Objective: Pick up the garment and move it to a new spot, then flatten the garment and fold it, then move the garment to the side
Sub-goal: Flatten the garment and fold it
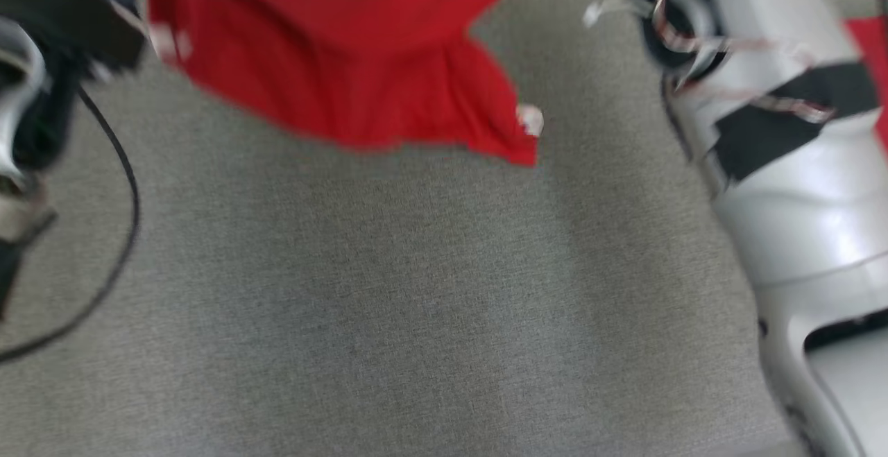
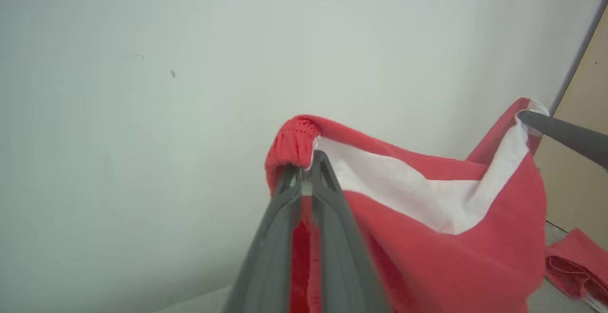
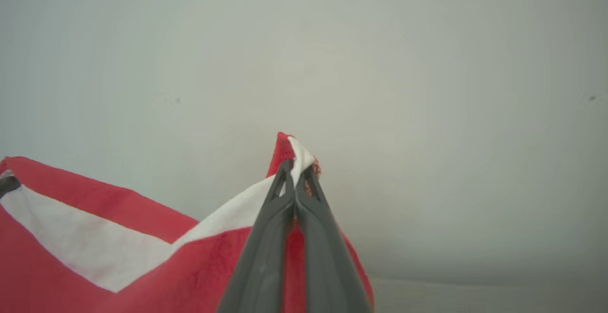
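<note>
Pale wall behind, the left claw and right claw each pinch shut on a top edge of the red cloth garment with white lining, which hangs spread between them over the grey woven surface.
</note>
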You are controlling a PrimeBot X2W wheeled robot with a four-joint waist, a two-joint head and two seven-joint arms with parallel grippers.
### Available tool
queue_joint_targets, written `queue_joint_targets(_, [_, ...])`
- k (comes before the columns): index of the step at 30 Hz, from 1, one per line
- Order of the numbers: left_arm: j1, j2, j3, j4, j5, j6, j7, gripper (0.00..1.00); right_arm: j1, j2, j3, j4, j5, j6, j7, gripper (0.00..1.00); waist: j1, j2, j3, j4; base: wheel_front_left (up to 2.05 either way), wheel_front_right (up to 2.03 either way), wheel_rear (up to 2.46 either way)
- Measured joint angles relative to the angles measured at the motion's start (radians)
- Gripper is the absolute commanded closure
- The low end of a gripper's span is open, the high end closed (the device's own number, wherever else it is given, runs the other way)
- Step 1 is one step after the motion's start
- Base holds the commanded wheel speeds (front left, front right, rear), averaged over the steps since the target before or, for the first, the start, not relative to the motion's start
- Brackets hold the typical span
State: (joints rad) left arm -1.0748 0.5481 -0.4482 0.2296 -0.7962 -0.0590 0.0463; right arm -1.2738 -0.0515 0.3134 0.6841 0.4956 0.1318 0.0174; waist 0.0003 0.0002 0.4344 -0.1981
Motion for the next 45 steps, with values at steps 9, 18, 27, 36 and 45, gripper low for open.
queue_joint_targets(9, [-0.195, -0.024, 0.055, -0.034, 0.081, 0.076, -0.107, 1.00, -0.228, 0.001, -0.176, 0.070, -0.174, 0.000, -0.216, 1.00, 0.0001, -0.0001, 0.116, -0.013, 0.00, 0.00, 0.00])
queue_joint_targets(18, [-0.251, -0.053, 0.100, -0.059, 0.090, 0.076, -0.232, 1.00, -0.268, 0.002, -0.295, -0.040, -0.333, 0.000, -0.278, 1.00, -0.0002, -0.0001, 0.200, -0.019, 0.00, 0.00, 0.00])
queue_joint_targets(27, [-0.102, -0.033, 0.063, -0.029, 0.046, 0.005, -0.221, 1.00, -0.129, 0.002, -0.174, -0.071, -0.358, 0.000, -0.274, 1.00, 0.0000, 0.0000, 0.236, -0.017, 0.00, 0.00, 0.00])
queue_joint_targets(36, [0.172, 0.030, 0.029, -0.099, -0.079, -0.038, -0.148, 1.00, 0.091, -0.013, -0.096, -0.161, -0.257, 0.000, -0.003, 1.00, -0.0004, -0.0002, 0.157, -0.017, 0.00, 0.00, 0.00])
queue_joint_targets(45, [0.447, 0.056, -0.032, -0.134, -0.115, -0.045, -0.173, 1.00, 0.391, -0.163, 0.013, -0.445, -0.122, 0.000, 0.363, 1.00, -0.0006, -0.0004, 0.036, -0.021, 0.00, 0.00, 0.00])
